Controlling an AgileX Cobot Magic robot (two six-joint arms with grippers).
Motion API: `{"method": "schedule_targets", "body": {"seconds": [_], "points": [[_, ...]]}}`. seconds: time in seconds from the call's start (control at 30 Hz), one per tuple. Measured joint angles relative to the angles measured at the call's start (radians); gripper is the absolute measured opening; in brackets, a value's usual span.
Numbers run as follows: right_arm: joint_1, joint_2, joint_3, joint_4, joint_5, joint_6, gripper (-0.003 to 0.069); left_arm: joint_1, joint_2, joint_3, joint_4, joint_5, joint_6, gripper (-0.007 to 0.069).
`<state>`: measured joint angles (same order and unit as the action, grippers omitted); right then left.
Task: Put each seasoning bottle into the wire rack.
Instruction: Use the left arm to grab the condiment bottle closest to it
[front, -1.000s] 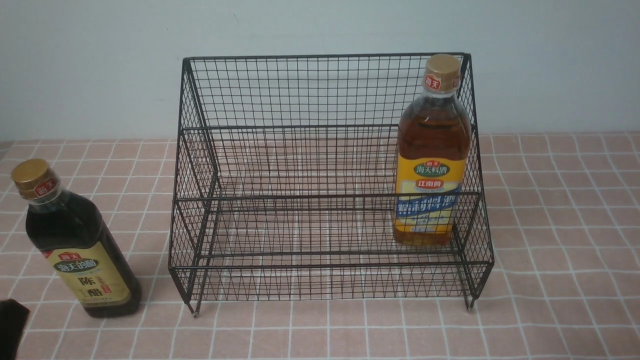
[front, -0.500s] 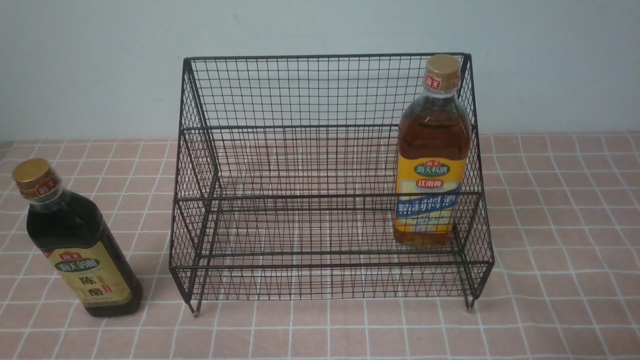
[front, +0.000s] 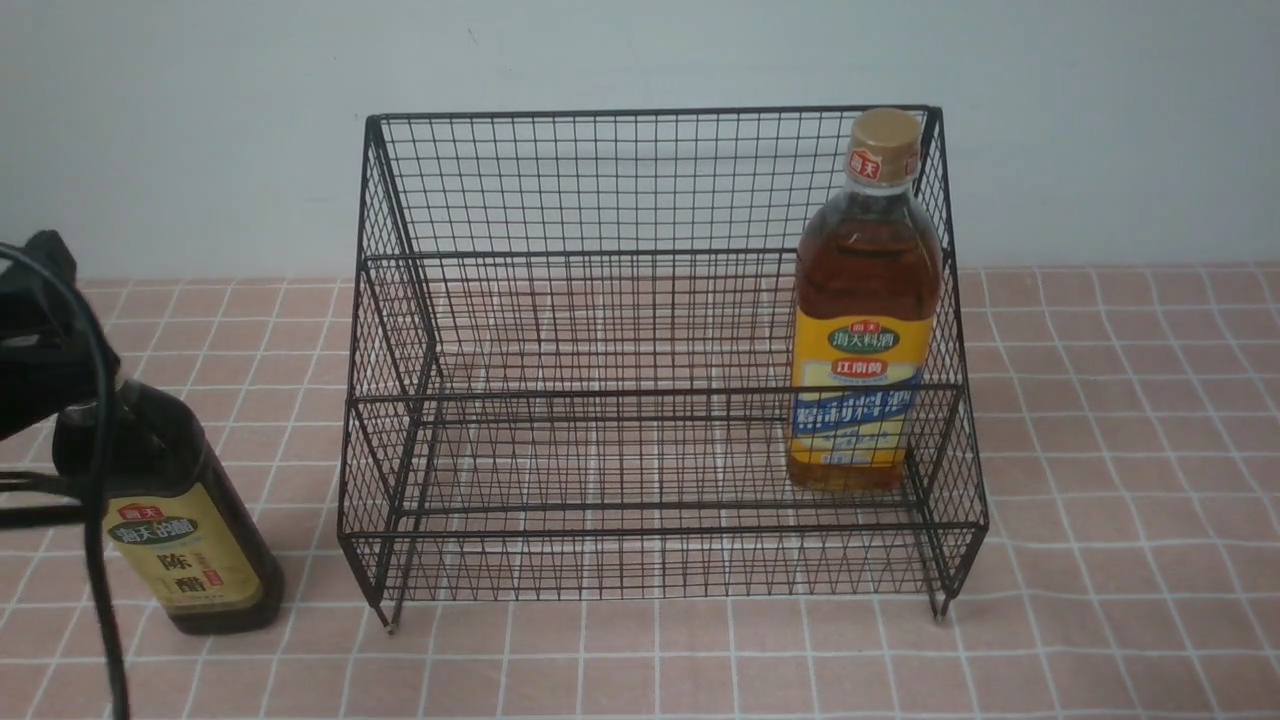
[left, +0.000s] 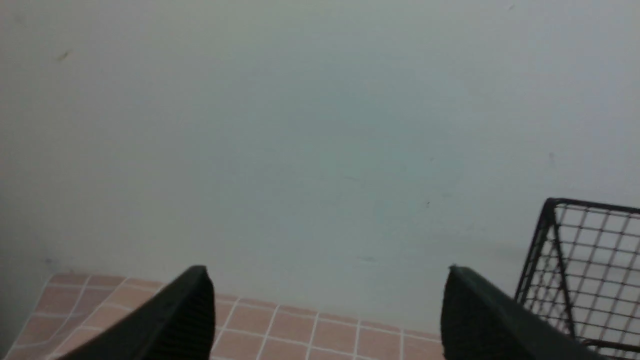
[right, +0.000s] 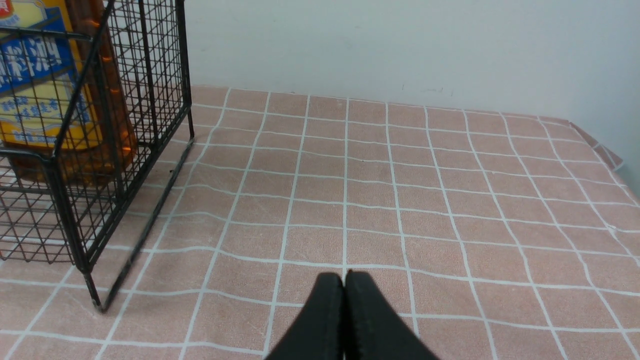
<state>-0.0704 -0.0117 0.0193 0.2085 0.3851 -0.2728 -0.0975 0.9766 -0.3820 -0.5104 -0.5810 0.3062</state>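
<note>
Front view shows the wire rack (front: 650, 112) holding one bottle: the amber bottle (front: 865, 330) stands upright at the right end of the lower tier, close against the side mesh; the dark bottle (front: 185, 540) stands outside on the checked tablecloth (front: 1100, 450), just left of the rack, its cap hidden behind the left arm (front: 40, 350); the left gripper (left: 326, 272) is spread wide, gripping nothing; the right gripper (right: 344, 275) has its fingers pressed together, holding nothing, over the cloth to the right of the rack.
</note>
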Motion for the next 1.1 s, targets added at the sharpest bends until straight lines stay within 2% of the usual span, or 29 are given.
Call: {"method": "schedule_targets", "body": {"seconds": [0.07, 0.3, 0.47, 0.67, 0.7, 0.8, 0.9, 0.97, 1.03, 1.1], "points": [[0.0, 0.0, 0.0, 0.0, 0.0, 0.0, -0.0014, 0.0, 0.05, 0.0, -0.013, -0.022, 0.0, 0.058], [0.0, 0.0, 0.0, 0.0, 0.0, 0.0, -0.0014, 0.0, 0.198, -0.021, 0.019, -0.114, -0.016, 0.0584], [0.0, 0.0, 0.0, 0.0, 0.0, 0.0, -0.0014, -0.002, 0.254, -0.012, 0.017, -0.046, -0.016, 0.0555], [0.0, 0.0, 0.0, 0.0, 0.0, 0.0, -0.0014, -0.003, 0.254, -0.012, 0.02, -0.045, -0.016, 0.0438], [0.0, 0.0, 0.0, 0.0, 0.0, 0.0, -0.0014, -0.003, 0.253, -0.012, 0.022, -0.044, -0.016, 0.0367], [0.0, 0.0, 0.0, 0.0, 0.0, 0.0, -0.0014, -0.005, 0.242, -0.018, 0.03, -0.038, -0.021, 0.0324], [0.0, 0.0, 0.0, 0.0, 0.0, 0.0, -0.0014, -0.005, 0.224, -0.034, 0.06, 0.015, -0.021, 0.0316], [0.0, 0.0, 0.0, 0.0, 0.0, 0.0, -0.0014, -0.005, 0.186, -0.075, 0.109, 0.147, -0.019, 0.0307], [0.0, 0.0, 0.0, 0.0, 0.0, 0.0, -0.0014, -0.005, 0.171, -0.1, 0.124, 0.2, -0.019, 0.0307], [0.0, 0.0, 0.0, 0.0, 0.0, 0.0, -0.0014, -0.006, 0.134, -0.192, 0.149, 0.316, -0.027, 0.0307]]}}
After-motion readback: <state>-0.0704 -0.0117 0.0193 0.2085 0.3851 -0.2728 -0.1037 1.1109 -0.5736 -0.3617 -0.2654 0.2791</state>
